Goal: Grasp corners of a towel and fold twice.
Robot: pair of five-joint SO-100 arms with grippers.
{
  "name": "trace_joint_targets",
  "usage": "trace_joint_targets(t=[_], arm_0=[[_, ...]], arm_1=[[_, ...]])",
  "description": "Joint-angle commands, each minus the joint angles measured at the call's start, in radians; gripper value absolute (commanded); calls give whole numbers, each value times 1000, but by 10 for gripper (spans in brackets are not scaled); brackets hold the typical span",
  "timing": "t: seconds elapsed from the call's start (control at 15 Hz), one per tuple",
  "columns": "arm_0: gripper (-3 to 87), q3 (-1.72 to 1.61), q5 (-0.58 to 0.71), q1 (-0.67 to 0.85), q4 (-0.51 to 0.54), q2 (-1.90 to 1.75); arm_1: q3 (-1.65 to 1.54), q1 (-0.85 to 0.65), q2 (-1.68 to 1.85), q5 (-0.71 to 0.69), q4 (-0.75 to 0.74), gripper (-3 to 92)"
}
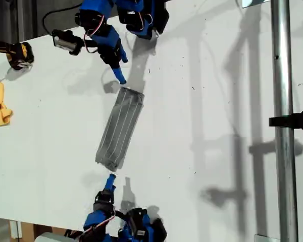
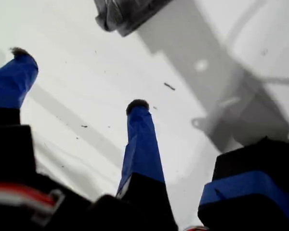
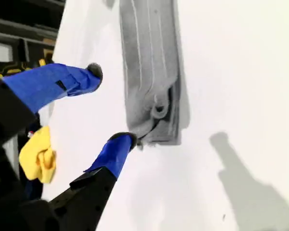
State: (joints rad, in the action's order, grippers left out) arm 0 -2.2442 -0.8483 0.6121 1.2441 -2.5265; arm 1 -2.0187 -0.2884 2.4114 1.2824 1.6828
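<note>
Where grey towel (image 1: 119, 129) lies, white table (image 1: 202, 126).

My second claw (image 3: 108, 106), two blue-taped fingers with dark tips, stands spread apart above the white tabletop (image 3: 241, 72). One fingertip (image 3: 121, 141) sits right at the near end of the thin grey cloth towel with fine white stripes (image 3: 151, 72), which lies folded into a long narrow strip with its layers bunched at that end. The other fingertip (image 3: 94, 72) hangs beside the towel, clear of it. A crumpled plain yellow cloth (image 3: 37, 156) lies well apart from the towel, behind my fingers.
</note>
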Motion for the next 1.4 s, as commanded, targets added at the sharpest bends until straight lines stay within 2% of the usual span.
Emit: trace_joint_targets(t=[0.0,0.2,0.33,0.47,0.67,0.8,1.07,1.33], arm_0=[[170,-298,-103,-135,-60,-506],[139,-571,-186,-241,-37,-946],[103,-627,-178,-267,-54,-945],[57,-689,-161,-285,-89,-945],[8,-795,-153,-334,-146,-945],[1,-810,-156,-354,-178,-945],[-8,-796,-169,-356,-149,-945],[-12,-784,-187,-365,-118,-946]], arm_1=[[-123,118,204,169,12,377],[-356,288,437,383,-34,378],[-502,360,611,463,-81,373],[-480,353,523,468,-72,390],[-508,270,362,410,-190,400],[-479,149,138,298,-339,408],[-341,-2,-382,155,-704,426],[-92,-46,-801,103,-844,431]])
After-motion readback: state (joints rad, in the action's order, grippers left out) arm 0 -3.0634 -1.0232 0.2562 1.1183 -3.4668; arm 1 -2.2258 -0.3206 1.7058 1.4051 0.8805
